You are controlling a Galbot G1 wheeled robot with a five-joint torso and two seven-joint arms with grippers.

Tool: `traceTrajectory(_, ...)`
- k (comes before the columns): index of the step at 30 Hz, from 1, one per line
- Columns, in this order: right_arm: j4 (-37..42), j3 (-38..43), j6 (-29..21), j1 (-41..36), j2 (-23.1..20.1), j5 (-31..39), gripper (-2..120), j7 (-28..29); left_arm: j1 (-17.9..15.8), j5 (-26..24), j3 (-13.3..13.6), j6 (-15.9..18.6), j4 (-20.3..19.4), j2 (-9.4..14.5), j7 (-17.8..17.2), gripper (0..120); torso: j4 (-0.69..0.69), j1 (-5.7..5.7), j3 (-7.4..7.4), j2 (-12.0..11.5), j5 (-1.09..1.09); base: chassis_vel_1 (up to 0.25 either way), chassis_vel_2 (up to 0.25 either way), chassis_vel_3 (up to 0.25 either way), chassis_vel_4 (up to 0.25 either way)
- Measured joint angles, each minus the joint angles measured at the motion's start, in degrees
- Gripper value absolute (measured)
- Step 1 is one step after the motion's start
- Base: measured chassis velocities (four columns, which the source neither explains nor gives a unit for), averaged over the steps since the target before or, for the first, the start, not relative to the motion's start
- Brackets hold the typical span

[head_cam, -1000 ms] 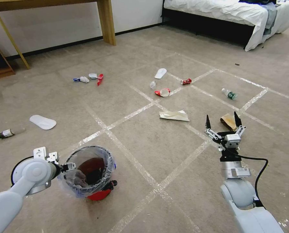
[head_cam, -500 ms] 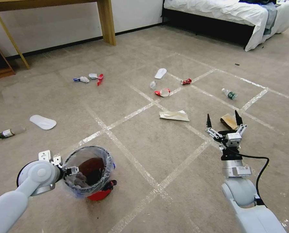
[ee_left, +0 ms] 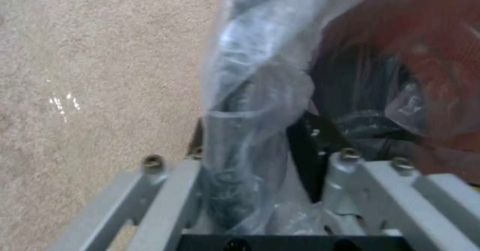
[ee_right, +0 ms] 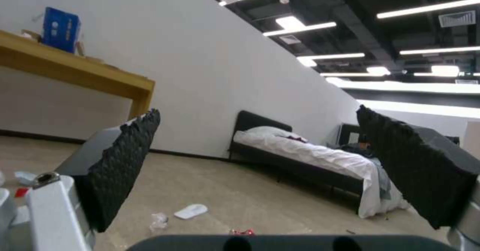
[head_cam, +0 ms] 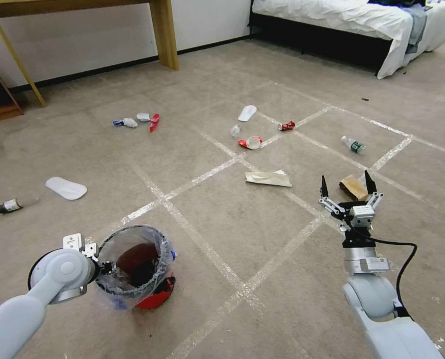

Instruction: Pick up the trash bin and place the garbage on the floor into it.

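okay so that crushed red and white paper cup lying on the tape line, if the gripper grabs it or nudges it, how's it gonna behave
The paper cup is already crushed and lies on its side on the floor, so it probably feels light and soft and would flatten further under a squeeze. Its open round mouth suggests a nudge could roll or skid it. The right gripper, open, hovers nearer the brown paper bag.

bin base (head_cam: 155,298): mostly hidden by bag | left end effector (head_cam: 104,268): fingertips hidden by bin rim

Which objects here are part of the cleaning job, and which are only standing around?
Job: small red trash bin with clear plastic liner, left gripper closing on its rim; open right gripper; crumpled brown paper bag; folded white paper; crushed red can; green-labelled clear bottle.

Background: white-sheeted bed; wooden table leg.
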Motion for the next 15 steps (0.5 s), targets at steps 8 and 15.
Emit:
traceTrajectory(8, 0.54, -0.02, -0.02, -0.39, -0.03, 0.31, 100, 0.00, 2.03, -0.01, -0.11, -0.18, -2.17, 0.50, -0.84, 2, -0.01, 0.00, -0.01, 0.01, 0.03, 0.000, 0.000, 0.000, 0.000)
traceTrajectory(15, 0.59, -0.02, -1.01, -0.34, 0.36, 0.86, 100, 0.29, 3.19, -0.49, -1.26, -0.16, -3.36, 0.12, -1.54, 2, 0.00, 0.00, 0.01, 0.00, -0.01, 0.000, 0.000, 0.000, 0.000)
